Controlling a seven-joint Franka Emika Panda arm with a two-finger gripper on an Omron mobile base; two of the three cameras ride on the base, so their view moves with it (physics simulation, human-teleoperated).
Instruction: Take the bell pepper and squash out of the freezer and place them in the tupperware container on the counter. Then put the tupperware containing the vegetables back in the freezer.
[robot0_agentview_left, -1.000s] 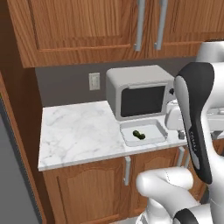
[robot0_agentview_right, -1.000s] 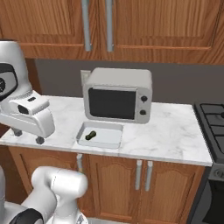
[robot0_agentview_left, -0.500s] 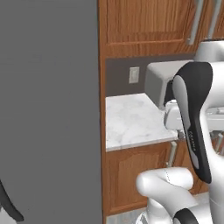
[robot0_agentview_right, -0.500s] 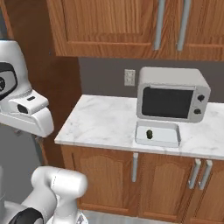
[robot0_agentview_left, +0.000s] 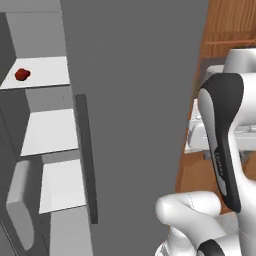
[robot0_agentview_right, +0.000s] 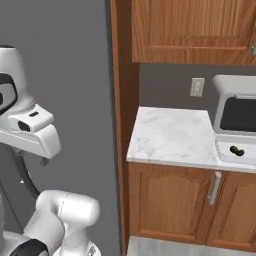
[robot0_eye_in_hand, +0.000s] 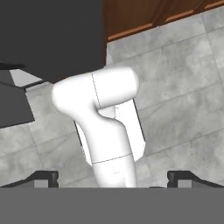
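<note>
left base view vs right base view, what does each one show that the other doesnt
Left base view alone: the open freezer with its white shelves, and the bell pepper lying on the top shelf.

Right base view alone: the counter, the tupperware container at its right end with the dark squash inside, the toaster oven behind it, and a wall outlet.

Both share: the wider grey door and brown wooden cabinets.

A kitchen: marble counter (robot0_agentview_right: 172, 137), wooden cabinets (robot0_agentview_right: 195, 30), open freezer (robot0_agentview_left: 47, 145) with white shelves.
</note>
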